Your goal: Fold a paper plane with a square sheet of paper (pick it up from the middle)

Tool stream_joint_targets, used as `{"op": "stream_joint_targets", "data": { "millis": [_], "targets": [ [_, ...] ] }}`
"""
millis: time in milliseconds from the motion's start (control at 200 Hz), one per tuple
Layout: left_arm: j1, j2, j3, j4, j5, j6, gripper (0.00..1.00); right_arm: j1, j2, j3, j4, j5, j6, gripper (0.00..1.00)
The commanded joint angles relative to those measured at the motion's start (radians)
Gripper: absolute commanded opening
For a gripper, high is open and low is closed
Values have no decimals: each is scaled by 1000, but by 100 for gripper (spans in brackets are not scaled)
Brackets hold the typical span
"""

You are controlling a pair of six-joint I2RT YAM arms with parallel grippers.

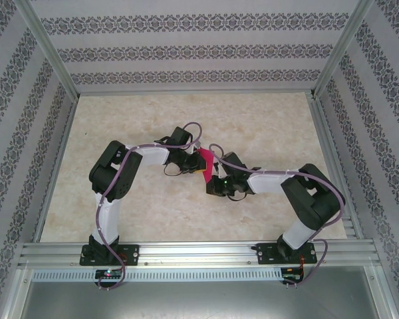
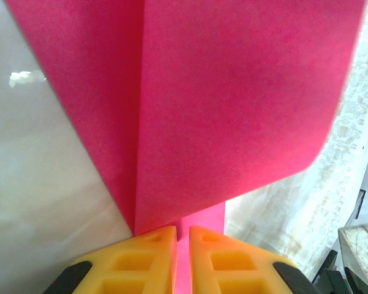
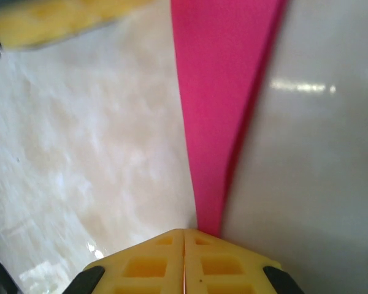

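Mid-worktop, the folded magenta-pink paper sheet [image 1: 203, 165] ran lengthwise, far edge toward near edge. The right gripper [image 3: 184, 235] was pinched tight on it, the left gripper slightly open at it.

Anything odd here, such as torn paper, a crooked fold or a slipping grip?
Nothing stands out. The pink paper is on the table between the arms, pinched by the right gripper, with the left gripper slightly open at it. Its crease looks straight, with no tear visible.

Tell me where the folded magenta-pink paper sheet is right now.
In the top view the folded magenta-pink paper sheet is mid-table, between the left gripper on its left and the right gripper on its right.
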Motion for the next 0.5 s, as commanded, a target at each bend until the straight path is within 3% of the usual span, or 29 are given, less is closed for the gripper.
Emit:
{"op": "stream_joint_targets", "data": {
  "millis": [0,140,495],
  "targets": [
    [-3,35,-48,-99,-101,0,16,-31,-83,-27,-81,-19,-29,9],
    [-4,27,-39,-99,-83,5,16,-48,-124,26,-30,-1,-6,9],
    [-4,22,-19,-88,-43,11,16,-36,58,129,52,12,35,7]
  ]
}}
